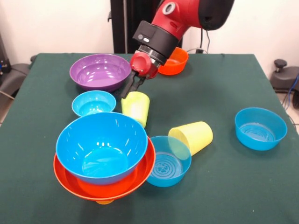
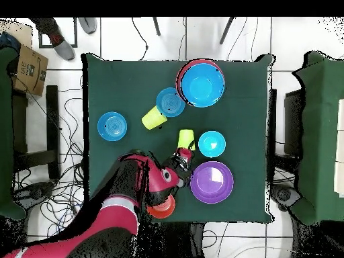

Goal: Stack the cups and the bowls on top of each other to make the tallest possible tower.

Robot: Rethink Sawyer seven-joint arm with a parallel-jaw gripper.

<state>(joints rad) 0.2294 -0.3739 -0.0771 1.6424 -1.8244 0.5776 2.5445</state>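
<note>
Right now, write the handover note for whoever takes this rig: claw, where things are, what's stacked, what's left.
Claw: at the lying lime green cup; whether it grips, cannot tell.
Tower, near edge in the front view: large blue bowl nested in large orange bowl over an orange cup, barely showing.
Loose: large purple bowl, small blue bowl, small orange bowl behind the arm, medium blue bowl touching the tower, another medium blue bowl alone, pale yellow cup on its side.
Left: stack all loose pieces.

Seven bowls (image 1: 100, 72) and three cups (image 1: 136, 107) (one mostly hidden).
</note>
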